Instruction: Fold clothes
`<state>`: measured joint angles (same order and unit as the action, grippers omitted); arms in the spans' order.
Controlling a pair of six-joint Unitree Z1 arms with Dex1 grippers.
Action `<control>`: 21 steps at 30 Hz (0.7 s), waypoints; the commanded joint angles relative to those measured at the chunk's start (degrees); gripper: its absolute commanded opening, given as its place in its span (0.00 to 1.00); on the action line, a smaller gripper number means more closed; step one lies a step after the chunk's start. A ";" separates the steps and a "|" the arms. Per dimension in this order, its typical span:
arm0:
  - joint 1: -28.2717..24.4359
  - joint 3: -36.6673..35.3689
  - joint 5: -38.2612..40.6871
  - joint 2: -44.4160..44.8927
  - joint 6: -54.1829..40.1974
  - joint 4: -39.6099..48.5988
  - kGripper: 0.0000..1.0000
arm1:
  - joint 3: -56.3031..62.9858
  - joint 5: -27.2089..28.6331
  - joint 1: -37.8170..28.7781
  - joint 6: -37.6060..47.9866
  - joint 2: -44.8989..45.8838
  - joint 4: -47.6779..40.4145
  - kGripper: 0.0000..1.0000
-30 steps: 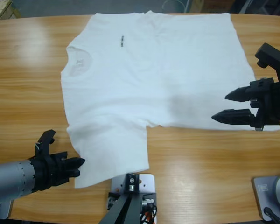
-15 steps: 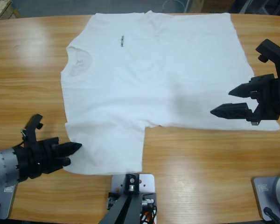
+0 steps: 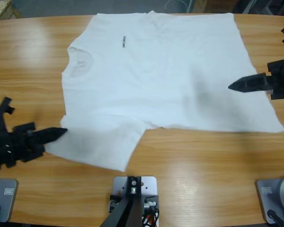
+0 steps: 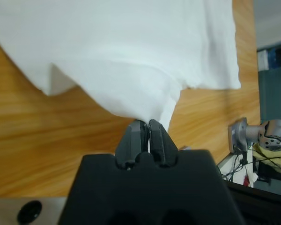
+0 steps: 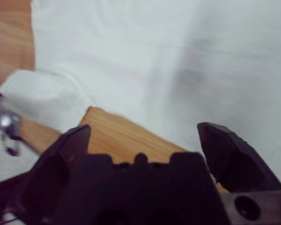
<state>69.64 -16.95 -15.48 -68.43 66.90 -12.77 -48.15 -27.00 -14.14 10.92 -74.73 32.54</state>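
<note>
Moved: left gripper [image 3: 57, 134] drew sleeve outward, right gripper [image 3: 234, 86] retreated | T-shirt [image 3: 156, 75]: flat on wooden table [image 3: 203, 165] | left: jaws pinched on sleeve edge | right: jaws spread, empty | handling: light, limp cotton; likely best taken at hems, corners.

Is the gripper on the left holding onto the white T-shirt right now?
Yes, in the left wrist view the left gripper has its two black jaws pressed together on the edge of the plain white cotton T-shirt lying on the long wooden table.
</note>
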 commanded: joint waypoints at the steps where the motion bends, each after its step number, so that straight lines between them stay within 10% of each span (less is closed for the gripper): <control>1: -6.49 -1.08 -0.09 7.10 -6.40 8.04 0.00 | -0.28 -3.23 5.42 1.39 -4.83 1.07 0.92; 21: -10.67 -6.07 5.06 1.97 -12.41 10.22 0.00 | -1.49 0.29 15.37 4.45 -10.26 2.51 1.00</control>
<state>59.53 -22.32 -11.54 -63.50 55.31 -3.39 -48.49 -29.00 -2.08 13.70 -81.62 33.41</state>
